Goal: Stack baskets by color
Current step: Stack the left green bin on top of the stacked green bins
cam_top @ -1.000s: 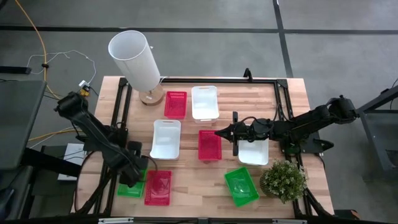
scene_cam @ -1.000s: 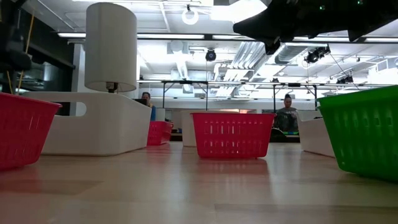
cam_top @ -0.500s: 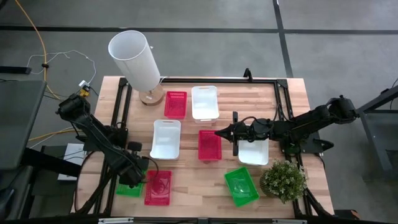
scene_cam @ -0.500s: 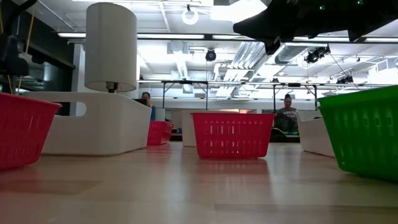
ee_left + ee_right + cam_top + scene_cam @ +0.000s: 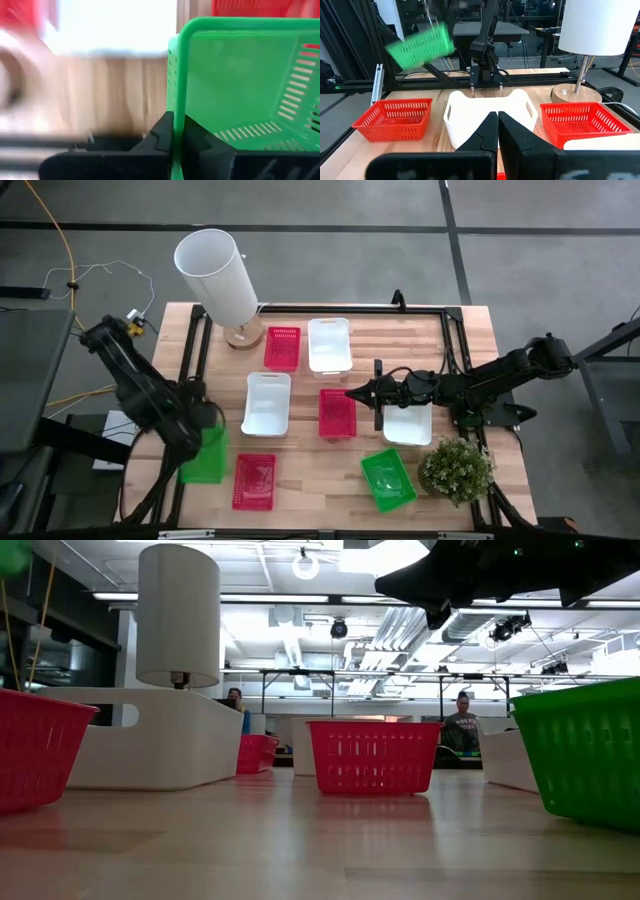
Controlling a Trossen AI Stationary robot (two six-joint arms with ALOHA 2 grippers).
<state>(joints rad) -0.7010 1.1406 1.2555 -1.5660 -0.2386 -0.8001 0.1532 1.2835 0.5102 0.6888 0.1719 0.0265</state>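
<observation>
Left hand (image 5: 172,131): clamped on one wall of a green basket (image 5: 204,454), lifted off the worktop (image 5: 310,480) at its near left corner. Risk: the one-sided rim grip may let the basket swing or slip. Nearby: red basket (image 5: 254,480), second green basket (image 5: 388,479). Right hand (image 5: 350,393): shut, empty, mid-worktop beside a white basket (image 5: 408,423).

The left hand (image 5: 193,432) has closed on the green basket (image 5: 204,456), lifting it off the table.
</observation>
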